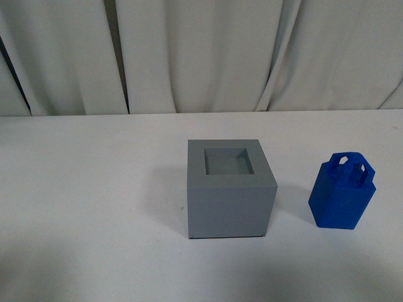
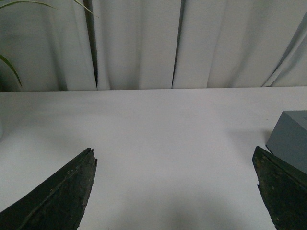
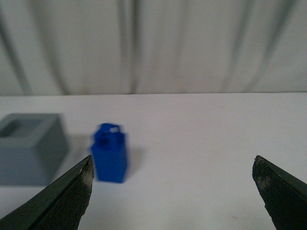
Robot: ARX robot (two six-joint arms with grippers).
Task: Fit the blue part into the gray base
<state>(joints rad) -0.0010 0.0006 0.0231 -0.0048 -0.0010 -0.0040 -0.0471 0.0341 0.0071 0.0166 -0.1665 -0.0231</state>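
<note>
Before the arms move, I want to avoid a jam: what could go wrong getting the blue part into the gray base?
1. The blue part stands roughly square to the gray base, but with a twist it may catch on the recess rim.
2. It is tall, stands free, and in the wrist view sits off toward one finger of the open right gripper; a straight approach might tip it.

**A:** How does the left arm's dark two-fingered gripper (image 2: 173,155) stand?

**B:** Spread wide. Its dark, rough-surfaced wedge fingers (image 2: 62,196) taper to points far apart in its own wrist view, and they grip nothing.

**A:** And the right arm's dark two-fingered gripper (image 3: 172,162)?

**B:** Much the same. The jaws are wide apart, the tapered fingers (image 3: 280,191) point forward, and nothing is clamped. Its wrist picture is slightly blurred.
</note>
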